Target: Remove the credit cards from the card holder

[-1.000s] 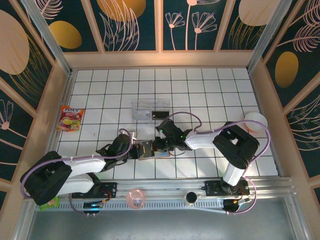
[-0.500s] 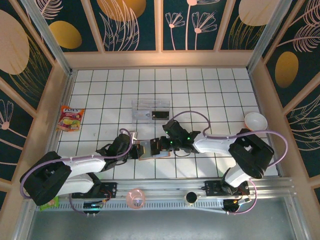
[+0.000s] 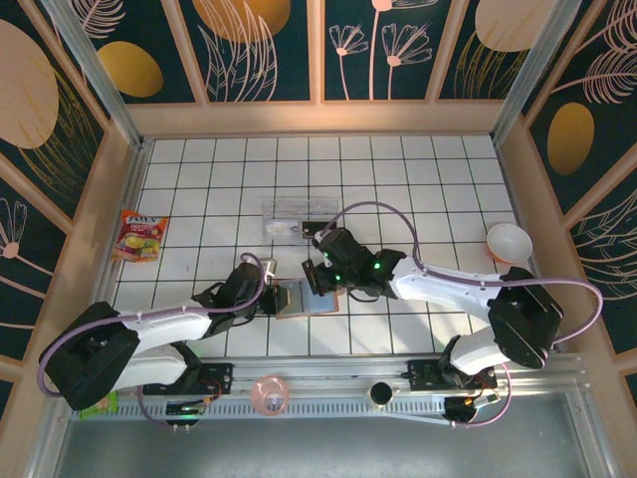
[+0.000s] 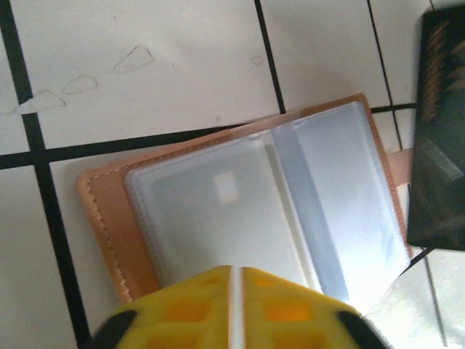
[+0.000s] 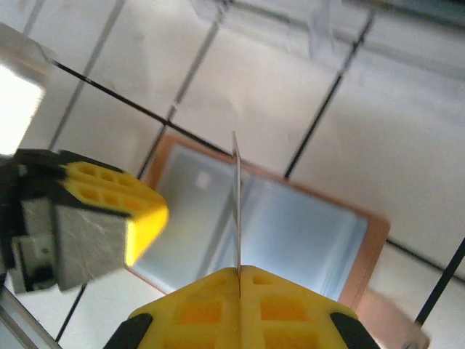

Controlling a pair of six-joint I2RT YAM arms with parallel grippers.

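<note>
Lying open, card holder (image 3: 302, 301) sits at three o'clock of left pincer (image 4: 234, 280), grip indeterminable; right pincer (image 5: 238, 275), over it, clenches an edge-on credit card (image 5: 237, 203).

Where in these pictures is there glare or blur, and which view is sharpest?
Top view: sharpest, evenly lit, the wallet in focus. Left wrist view: own yellow fingers out of focus, glare whitening the wallet's clear sleeves at lower right. Right wrist view: near fingers and the left hand blurred, upper-left corner overexposed.
</note>
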